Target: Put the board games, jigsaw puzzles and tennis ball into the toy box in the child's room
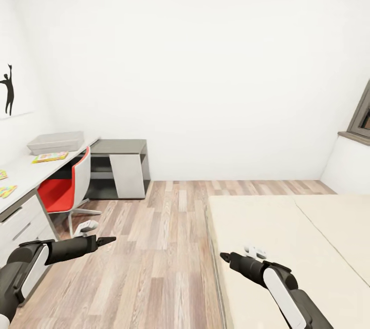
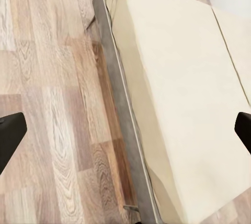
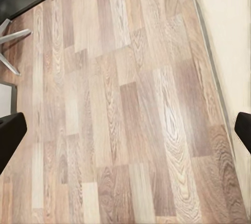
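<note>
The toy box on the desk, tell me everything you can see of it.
The toy box is a shallow light-grey rectangular tray with flared sides, plastic-looking, sitting upright and level near the far end of the white table, close to the wall. What it holds cannot be seen from this angle. A flat colourful board game lies just in front of it; whether they touch is unclear.

Grey toy box (image 1: 55, 142) on white table (image 1: 20, 172), board game (image 1: 50, 157) beside it; beige bed (image 1: 288, 247) bare.
</note>
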Tool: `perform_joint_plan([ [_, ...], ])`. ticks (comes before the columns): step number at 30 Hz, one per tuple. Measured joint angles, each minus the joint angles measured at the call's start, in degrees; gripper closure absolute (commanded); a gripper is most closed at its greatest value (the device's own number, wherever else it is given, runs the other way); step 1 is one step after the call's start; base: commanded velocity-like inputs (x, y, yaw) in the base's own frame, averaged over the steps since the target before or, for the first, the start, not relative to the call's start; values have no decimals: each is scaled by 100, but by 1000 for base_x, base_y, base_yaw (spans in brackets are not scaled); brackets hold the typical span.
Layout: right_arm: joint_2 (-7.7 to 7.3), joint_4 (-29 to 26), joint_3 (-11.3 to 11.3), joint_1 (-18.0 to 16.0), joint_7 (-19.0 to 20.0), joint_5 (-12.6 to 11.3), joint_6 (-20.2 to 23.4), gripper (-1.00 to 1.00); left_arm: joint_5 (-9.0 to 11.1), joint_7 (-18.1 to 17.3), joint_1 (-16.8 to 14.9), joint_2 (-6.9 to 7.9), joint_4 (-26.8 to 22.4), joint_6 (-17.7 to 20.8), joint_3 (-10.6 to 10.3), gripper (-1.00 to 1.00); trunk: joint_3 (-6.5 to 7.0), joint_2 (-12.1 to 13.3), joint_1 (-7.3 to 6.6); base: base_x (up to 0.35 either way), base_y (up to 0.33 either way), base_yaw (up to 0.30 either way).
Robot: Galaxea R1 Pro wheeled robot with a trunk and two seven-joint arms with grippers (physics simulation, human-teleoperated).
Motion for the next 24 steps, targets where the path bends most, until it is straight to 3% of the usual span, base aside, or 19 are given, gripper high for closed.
perform_joint_plan([
  [24,0,-2,0,0,-2,0,4,-100,-8,18,0,0,0,0,0,-100,0,0,0,0,-120,0],
])
